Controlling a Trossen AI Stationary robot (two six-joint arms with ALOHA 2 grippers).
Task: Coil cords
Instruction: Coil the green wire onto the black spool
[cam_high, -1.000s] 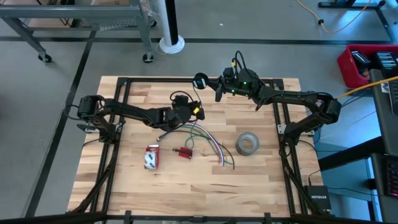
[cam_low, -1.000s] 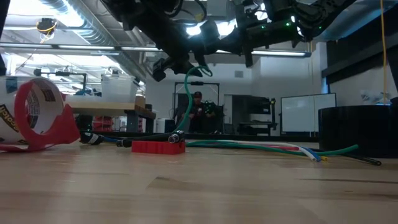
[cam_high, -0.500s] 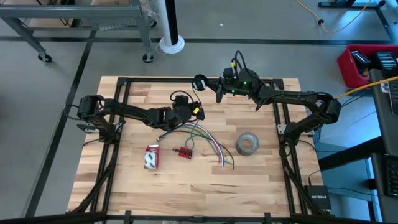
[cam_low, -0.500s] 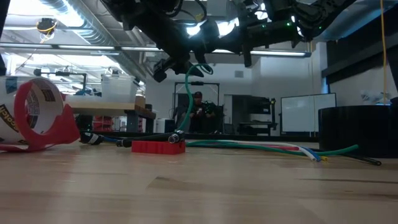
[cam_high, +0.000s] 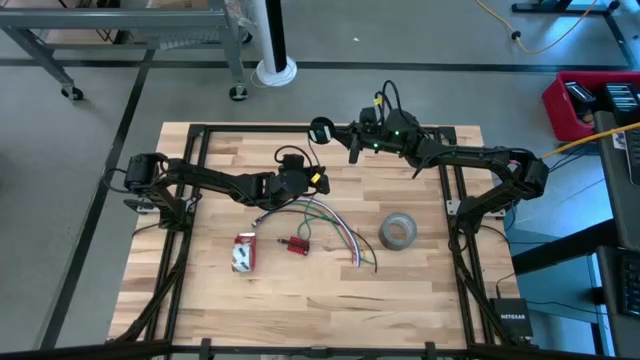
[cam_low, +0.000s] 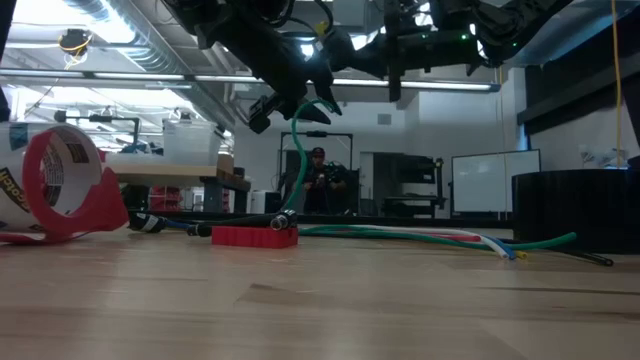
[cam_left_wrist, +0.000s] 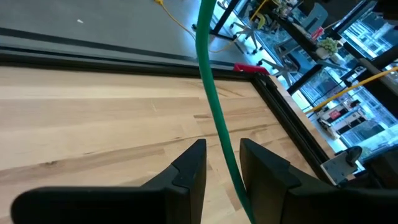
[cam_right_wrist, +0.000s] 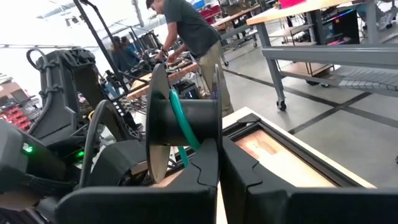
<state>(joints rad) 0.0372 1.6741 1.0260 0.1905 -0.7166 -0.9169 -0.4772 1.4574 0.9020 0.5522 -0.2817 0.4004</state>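
Green cord runs between the fingers of my left hand, which is part open above the middle of the wooden desk; in the low view the cord hangs down from that hand to the loose coloured cords lying at centre frame. My right hand, at upper centre of the high view, is pressed together on a black spool with a few green turns on it. Grey tape roll sits right of the cords.
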